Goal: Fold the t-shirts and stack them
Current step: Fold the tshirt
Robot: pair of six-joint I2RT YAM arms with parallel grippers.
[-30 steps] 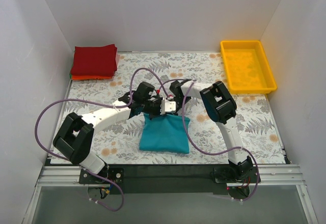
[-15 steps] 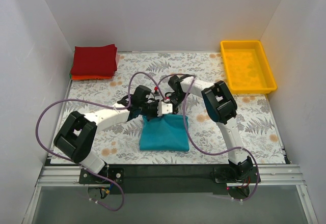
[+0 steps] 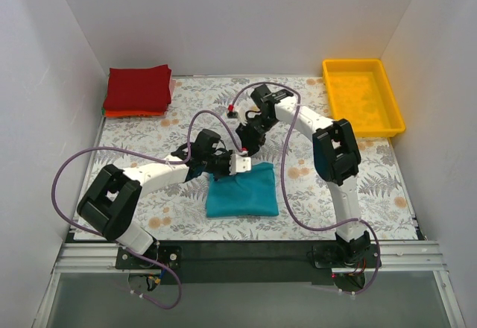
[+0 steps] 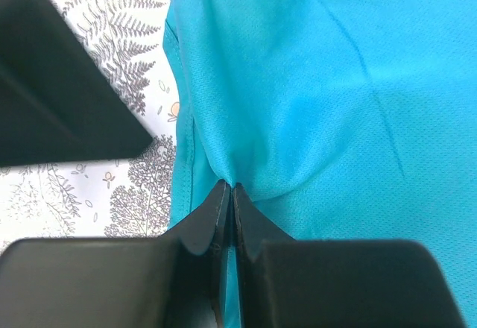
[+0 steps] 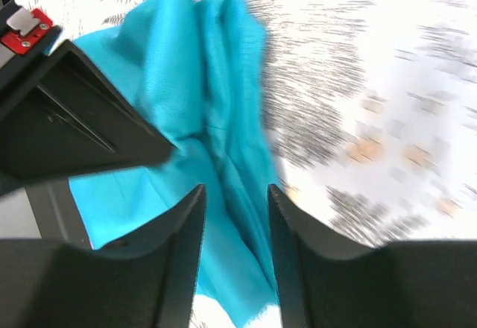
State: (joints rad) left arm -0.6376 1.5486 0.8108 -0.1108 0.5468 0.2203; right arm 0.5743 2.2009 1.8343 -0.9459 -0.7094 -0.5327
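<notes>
The teal-blue t-shirt (image 3: 242, 190) lies folded near the table's front middle. My left gripper (image 3: 240, 162) is shut on its far edge; in the left wrist view the fingertips (image 4: 229, 191) pinch a fold of the teal cloth (image 4: 320, 82). My right gripper (image 3: 247, 143) is open and empty, raised just beyond the shirt's far edge; in the right wrist view (image 5: 235, 194) the teal shirt (image 5: 201, 104) shows below between its fingers. A stack of folded shirts sits at the back left, dark red (image 3: 139, 87) on top, orange (image 3: 133, 112) under it, with a green edge barely showing.
A yellow plastic tray (image 3: 363, 97) stands at the back right. The floral table covering (image 3: 358, 171) spreads under everything. White walls close in the left, back and right sides. Purple cables loop above both arms.
My right gripper has let go of the shirt, opened and pulled away toward the back. My left gripper stays shut on the shirt's far edge, shifting slightly toward the front.
</notes>
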